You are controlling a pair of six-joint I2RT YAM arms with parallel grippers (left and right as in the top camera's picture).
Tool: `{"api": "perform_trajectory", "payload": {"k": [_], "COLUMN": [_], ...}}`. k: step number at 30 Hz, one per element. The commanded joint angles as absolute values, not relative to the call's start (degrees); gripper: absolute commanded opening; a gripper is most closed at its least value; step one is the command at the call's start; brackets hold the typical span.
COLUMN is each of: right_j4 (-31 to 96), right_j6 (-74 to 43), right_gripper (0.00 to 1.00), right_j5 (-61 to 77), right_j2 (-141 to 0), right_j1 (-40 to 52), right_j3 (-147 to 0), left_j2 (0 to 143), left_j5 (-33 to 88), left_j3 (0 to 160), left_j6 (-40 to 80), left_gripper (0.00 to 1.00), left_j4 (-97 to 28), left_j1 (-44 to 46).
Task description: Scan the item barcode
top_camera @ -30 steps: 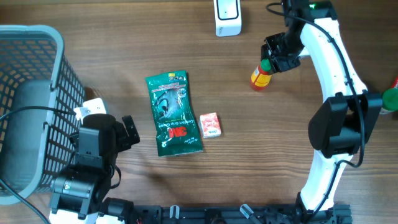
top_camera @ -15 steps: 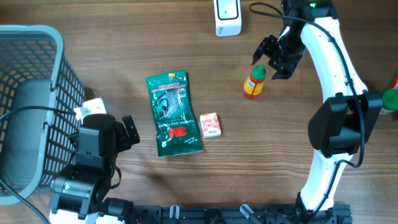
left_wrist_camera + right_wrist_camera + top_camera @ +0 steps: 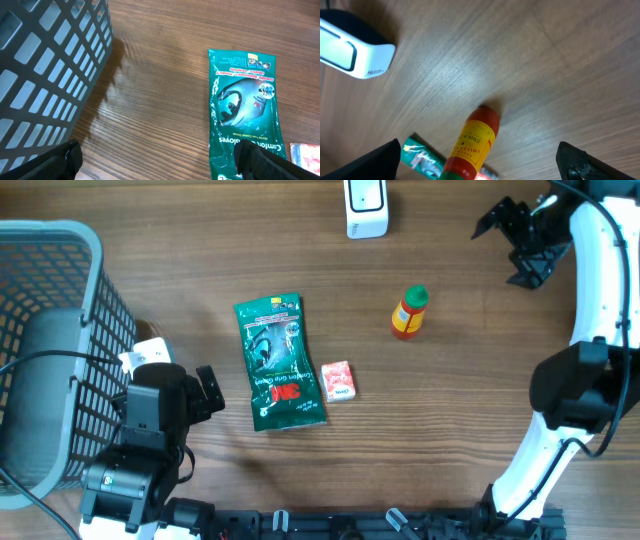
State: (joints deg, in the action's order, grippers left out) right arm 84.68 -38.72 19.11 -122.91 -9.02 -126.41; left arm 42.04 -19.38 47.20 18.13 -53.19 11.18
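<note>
Reaching up toward two o'clock on the table (image 3: 450, 430), the right arm folds back on itself, its white forearm running along the right edge. The right gripper (image 3: 503, 250) hangs above the wood with its fingers spread wide and nothing between them. The bottle (image 3: 409, 313), red with a green cap, stands upright at seven o'clock of that gripper, well apart from it. The scanner (image 3: 366, 207) sits at twelve o'clock by the far edge. The left arm crouches low at eight o'clock beside the basket (image 3: 95, 300). The left gripper (image 3: 208, 392) gapes empty, pointed toward the bare wood between the basket and the green packet (image 3: 280, 362).
</note>
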Motion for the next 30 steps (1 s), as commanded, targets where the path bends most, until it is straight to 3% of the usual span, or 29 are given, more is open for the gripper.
{"api": "perform_trajectory", "payload": {"k": [1,10,20,30], "right_j4": [85.38,86.32,86.76,83.13], "right_j6": [-40.42,-35.99,-37.01,-36.01], "right_gripper": [1.0,1.0,1.0,1.0], "right_j5": [30.98,42.61,47.05,51.13], "right_j2": [-127.94,-141.93,-142.32,-142.32], "right_j1": [-10.81,-7.55,-0.43,1.28], "right_j3": [-122.56,-121.14,-119.61,-106.98], "left_j2": [41.74,41.74,41.74,41.74], "left_j5": [-18.87,-18.87,-18.87,-18.87], "left_j3": [47.2,47.2,47.2,47.2], "left_j6": [18.63,18.63,18.63,18.63], "left_gripper": [1.0,1.0,1.0,1.0], "left_j4": [-53.08,-53.08,-53.08,-53.08], "left_j1": [10.9,10.9,10.9,10.9]}}
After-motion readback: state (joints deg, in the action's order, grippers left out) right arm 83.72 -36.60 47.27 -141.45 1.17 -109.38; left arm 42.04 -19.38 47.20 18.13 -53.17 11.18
